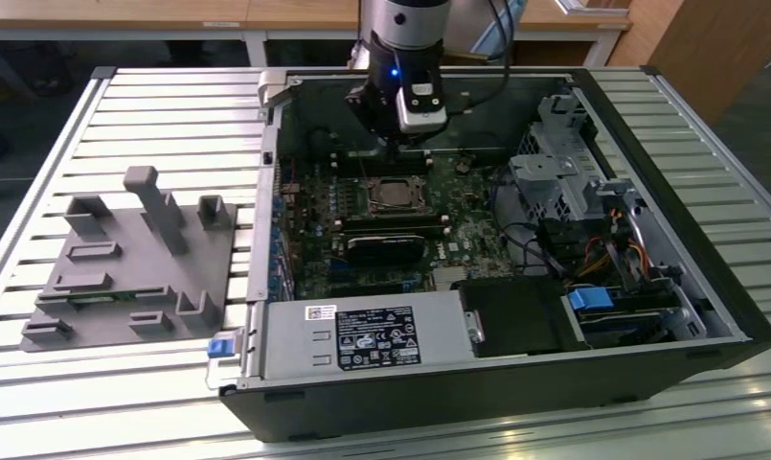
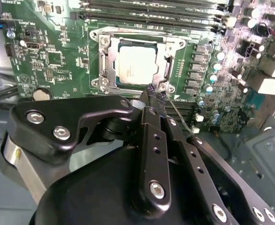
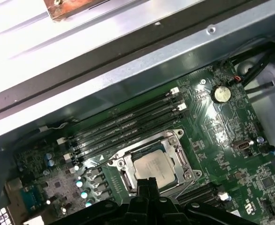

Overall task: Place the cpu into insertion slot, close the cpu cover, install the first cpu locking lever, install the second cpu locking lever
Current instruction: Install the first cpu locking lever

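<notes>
Your gripper (image 2: pixel 156 89) hangs clenched, tips all but meeting, just off one corner of the insertion slot (image 2: pixel 101 82), which lies straight ahead of the tips. A thin wire lever (image 2: pixel 179 117) slants away from that same corner, starting right at the tips; it is not pinched. The cpu (image 2: pixel 137 63) sits flat in the slot, the cpu cover (image 2: pixel 168 63) down around it, all on the green board (image 2: pixel 48 61) inside the open computer case (image 1: pixel 487 402)

cpu (image 2: pixel 137 63) in insertion slot (image 2: pixel 104 65)
</notes>
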{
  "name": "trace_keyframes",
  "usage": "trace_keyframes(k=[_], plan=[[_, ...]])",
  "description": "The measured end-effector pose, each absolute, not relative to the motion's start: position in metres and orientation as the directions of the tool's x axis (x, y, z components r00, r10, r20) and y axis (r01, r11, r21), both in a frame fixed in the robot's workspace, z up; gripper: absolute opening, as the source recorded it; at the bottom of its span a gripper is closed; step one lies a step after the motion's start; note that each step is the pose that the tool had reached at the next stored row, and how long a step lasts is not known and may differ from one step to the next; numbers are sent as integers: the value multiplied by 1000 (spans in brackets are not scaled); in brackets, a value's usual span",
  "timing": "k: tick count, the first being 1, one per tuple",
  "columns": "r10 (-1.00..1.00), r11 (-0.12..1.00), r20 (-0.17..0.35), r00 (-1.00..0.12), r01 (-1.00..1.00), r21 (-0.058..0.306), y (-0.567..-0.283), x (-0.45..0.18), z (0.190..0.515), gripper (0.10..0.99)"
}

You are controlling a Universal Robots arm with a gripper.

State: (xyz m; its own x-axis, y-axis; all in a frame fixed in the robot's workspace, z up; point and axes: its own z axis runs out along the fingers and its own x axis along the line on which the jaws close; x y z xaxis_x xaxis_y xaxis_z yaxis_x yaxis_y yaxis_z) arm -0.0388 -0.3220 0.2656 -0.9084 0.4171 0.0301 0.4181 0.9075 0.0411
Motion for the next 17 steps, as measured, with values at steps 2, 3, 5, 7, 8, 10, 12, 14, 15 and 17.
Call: trace_keyframes(k=[2, 3, 5, 7, 8, 10, 12, 14, 15, 17], plan=[[398, 916, 28, -917, 398, 42, -322, -39, 265, 106], [382, 923, 27, -924, 383, 42, -322, -39, 265, 106], [348, 936, 28, -937, 349, 43, -322, -39, 264, 106], [314, 948, 28, -949, 315, 43, -322, -39, 263, 106], [297, 954, 28, -954, 298, 43, -322, -39, 263, 106], [263, 964, 28, -965, 264, 43, -322, -39, 263, 106], [226, 973, 28, -974, 227, 43, -322, -39, 262, 106], [128, 991, 28, -991, 129, 43, -322, -39, 261, 106], [110, 993, 28, -994, 111, 43, -322, -39, 261, 106], [73, 996, 27, -997, 74, 43, -322, -39, 260, 106]])
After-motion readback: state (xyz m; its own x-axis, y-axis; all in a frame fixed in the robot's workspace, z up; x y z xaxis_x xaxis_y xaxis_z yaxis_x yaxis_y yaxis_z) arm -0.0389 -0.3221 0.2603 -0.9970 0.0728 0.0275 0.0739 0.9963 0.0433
